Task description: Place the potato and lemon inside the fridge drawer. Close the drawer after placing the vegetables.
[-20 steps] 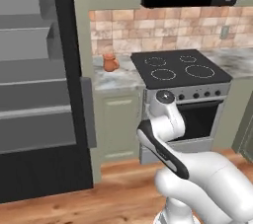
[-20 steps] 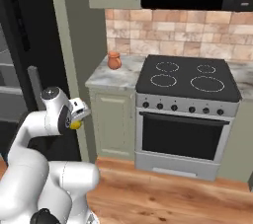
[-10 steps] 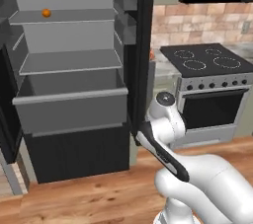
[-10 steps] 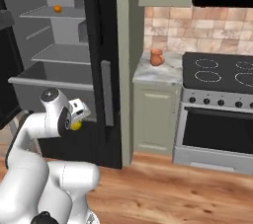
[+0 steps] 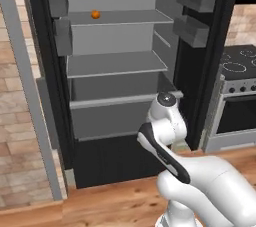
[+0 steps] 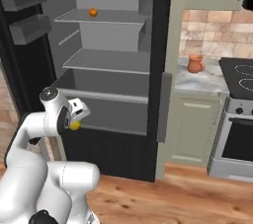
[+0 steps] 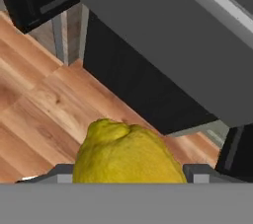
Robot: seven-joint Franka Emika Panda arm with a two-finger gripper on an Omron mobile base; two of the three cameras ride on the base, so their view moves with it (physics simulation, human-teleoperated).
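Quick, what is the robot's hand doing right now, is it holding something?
Gripper: shut on the lemon, carried low in front of the open fridge drawer.

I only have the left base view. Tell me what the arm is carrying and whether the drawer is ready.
Observer: The fingers hold the lemon, seen in the hand view.
Operator: Confirm the drawer is open.
Observer: The fridge drawer stands pulled out under the lower shelf; the right base view shows the lemon low beside its front.
Operator: Report anything on the counter.
Observer: A terracotta jug stands on the counter right of the fridge.
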